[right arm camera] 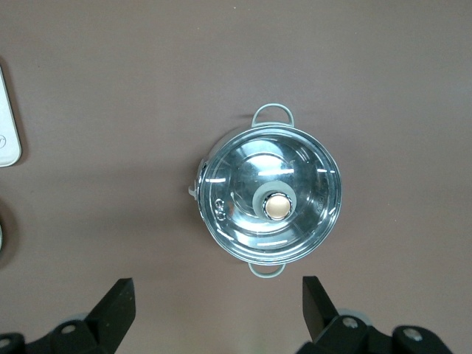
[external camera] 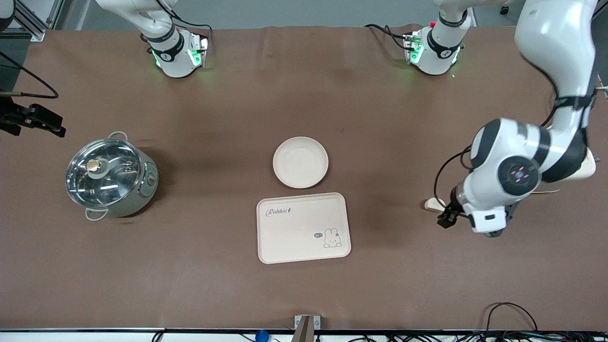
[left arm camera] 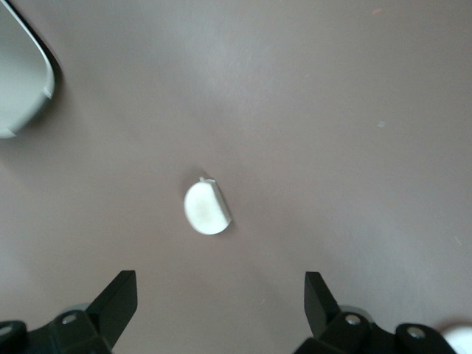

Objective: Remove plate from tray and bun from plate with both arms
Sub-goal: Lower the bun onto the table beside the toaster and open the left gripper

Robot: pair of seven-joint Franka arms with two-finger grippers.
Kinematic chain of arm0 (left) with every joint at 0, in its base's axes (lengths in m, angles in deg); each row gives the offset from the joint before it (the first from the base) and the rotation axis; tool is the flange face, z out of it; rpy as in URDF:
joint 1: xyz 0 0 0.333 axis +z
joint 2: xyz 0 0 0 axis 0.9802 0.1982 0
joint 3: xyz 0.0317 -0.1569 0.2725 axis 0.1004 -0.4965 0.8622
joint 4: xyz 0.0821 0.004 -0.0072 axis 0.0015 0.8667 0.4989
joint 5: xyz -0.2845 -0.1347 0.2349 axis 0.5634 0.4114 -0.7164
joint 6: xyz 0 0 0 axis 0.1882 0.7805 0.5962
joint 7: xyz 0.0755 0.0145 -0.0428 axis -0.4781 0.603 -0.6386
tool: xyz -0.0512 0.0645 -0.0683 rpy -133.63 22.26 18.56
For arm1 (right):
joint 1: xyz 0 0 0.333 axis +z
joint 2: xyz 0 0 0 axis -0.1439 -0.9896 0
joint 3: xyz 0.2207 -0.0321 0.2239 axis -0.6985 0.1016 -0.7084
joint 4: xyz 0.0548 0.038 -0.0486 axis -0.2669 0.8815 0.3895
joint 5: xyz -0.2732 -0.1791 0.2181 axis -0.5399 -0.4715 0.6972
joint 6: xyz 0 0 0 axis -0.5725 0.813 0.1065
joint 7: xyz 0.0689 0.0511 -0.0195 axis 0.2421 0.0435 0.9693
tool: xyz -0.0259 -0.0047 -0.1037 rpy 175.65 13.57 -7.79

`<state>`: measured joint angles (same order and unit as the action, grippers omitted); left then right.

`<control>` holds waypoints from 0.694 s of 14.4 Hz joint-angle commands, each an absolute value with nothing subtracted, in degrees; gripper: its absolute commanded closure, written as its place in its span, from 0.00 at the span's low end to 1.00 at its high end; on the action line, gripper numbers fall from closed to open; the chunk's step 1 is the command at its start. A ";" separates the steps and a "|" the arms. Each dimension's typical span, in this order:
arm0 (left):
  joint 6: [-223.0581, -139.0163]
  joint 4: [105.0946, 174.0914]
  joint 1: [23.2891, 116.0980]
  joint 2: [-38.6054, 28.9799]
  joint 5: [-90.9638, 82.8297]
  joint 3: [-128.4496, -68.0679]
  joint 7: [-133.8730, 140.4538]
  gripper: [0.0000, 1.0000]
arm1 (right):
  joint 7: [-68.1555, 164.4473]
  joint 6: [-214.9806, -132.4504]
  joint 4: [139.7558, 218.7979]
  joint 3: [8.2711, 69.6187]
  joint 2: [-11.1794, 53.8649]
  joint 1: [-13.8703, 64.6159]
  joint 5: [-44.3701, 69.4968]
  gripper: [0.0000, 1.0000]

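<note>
Both arms (external camera: 555,57) are glossy white with black joint bands. Their round bases (external camera: 178,52) glow green, and black cables trail from them. The left gripper (left arm camera: 220,306) has matte black wedge-shaped fingers (left arm camera: 118,299).

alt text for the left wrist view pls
The bun lies alone on the brown table, with the left gripper above it, jaws open wide. A rounded corner of the cream tray shows at the picture's edge.

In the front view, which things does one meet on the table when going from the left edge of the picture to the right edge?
Lidded steel pot → cream rabbit tray → bun → left pincer. The round plate overlaps the tray's span, so it is left out.
</note>
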<state>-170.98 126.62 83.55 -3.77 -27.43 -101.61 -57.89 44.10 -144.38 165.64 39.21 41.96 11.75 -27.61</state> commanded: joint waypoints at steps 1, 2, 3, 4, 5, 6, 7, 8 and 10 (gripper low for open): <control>-163.31 125.68 84.46 -10.38 -26.07 -102.17 -46.29 0.00 | 44.61 -143.79 165.33 39.56 42.08 12.58 -27.80 0.00; -160.32 124.01 84.46 -11.70 -26.07 -102.08 -42.33 0.00 | 44.61 -143.79 165.33 39.56 42.08 12.58 -27.80 0.00; -157.68 122.43 84.46 -13.37 -25.89 -101.99 -38.64 0.00 | 44.78 -143.70 165.33 39.56 42.08 12.32 -27.80 0.00; -155.74 121.80 84.54 -14.95 -25.02 -101.91 -35.99 0.00 | 44.87 -143.79 165.33 39.56 42.08 12.06 -27.80 0.00; -154.76 121.71 85.24 -16.79 -24.14 -101.82 -33.96 0.00 | 44.96 -143.79 165.33 39.56 42.00 12.05 -27.80 0.00; -153.88 121.79 86.55 -18.64 -22.92 -102.08 -31.59 0.00 | 44.96 -143.88 165.25 39.56 41.99 12.05 -27.80 0.00; -152.05 121.79 87.09 -20.40 -21.68 -102.08 -28.61 0.00 | 44.87 -143.88 165.07 39.56 41.99 12.14 -27.80 0.00; -150.64 121.79 87.53 -21.81 -20.19 -101.82 -24.40 0.00 | 44.78 -143.70 164.98 39.30 42.08 12.32 -27.80 0.00; -149.66 122.67 87.54 -25.76 -17.64 -99.46 -16.40 0.00 | 44.78 -143.53 164.98 39.21 42.08 12.14 -27.80 0.00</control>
<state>-150.92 121.18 87.23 -21.72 -20.13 -101.22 -23.23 44.26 -144.35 165.58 39.23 41.95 12.10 -27.61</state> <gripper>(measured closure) 0.000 0.000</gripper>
